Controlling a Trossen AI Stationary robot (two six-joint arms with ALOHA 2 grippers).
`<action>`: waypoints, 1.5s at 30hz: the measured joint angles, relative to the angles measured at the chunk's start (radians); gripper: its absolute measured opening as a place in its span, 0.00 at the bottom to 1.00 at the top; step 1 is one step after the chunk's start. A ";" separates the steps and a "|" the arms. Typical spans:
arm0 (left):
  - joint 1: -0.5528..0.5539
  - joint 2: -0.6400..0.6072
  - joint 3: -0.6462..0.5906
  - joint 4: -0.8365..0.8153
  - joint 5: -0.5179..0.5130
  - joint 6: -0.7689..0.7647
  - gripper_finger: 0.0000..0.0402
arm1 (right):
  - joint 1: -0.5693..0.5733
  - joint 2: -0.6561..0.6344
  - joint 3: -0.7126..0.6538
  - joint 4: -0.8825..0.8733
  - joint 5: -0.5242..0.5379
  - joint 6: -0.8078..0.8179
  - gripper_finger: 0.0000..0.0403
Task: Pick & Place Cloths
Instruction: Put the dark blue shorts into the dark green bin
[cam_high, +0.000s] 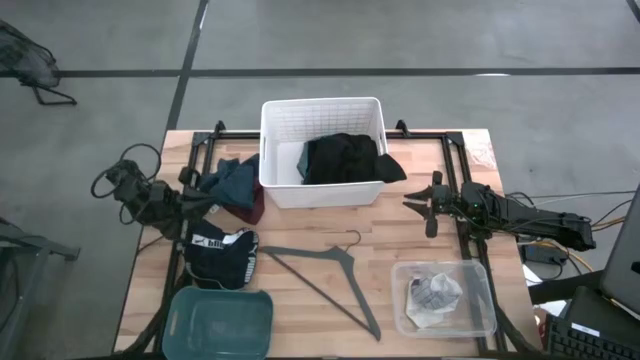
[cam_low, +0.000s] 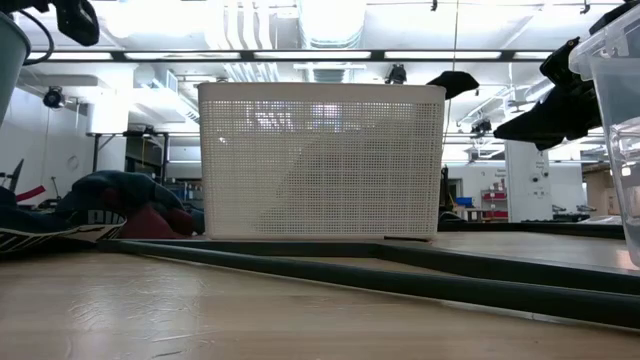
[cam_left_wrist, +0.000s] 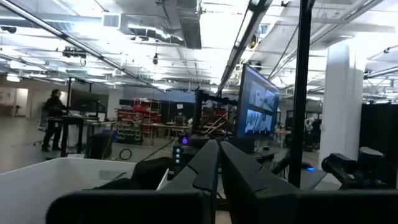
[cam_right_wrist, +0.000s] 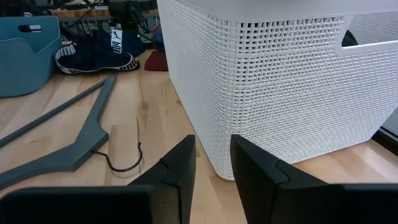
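cloths (cam_high: 232, 186) still on the bench (cam_high: 310, 235) lie beside the pressed-together left claw (cam_high: 205, 207), well apart from the slightly spread, empty right claw (cam_high: 418, 201).

White basket (cam_right_wrist: 280, 81) beside grey hanger (cam_right_wrist: 68, 146), tool (cam_right_wrist: 212, 163) empty.

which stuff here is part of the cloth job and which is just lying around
Part of the job:
- black cloth in the white basket
- teal cloth left of the basket
- maroon cloth under it
- navy cloth with white print
- pale cloths in the clear tub

Lying about:
- grey hanger
- teal bin
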 joint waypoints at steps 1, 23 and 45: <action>0.000 0.001 0.000 0.001 0.000 0.004 0.06 | 0.000 0.000 0.000 0.000 0.000 0.000 0.25; 0.038 0.251 0.052 0.151 -0.195 0.051 0.06 | 0.000 0.000 0.000 0.000 0.000 0.000 0.41; 0.195 0.611 0.294 -0.047 -0.296 -0.189 0.06 | 0.000 0.000 0.000 0.000 0.000 0.000 0.51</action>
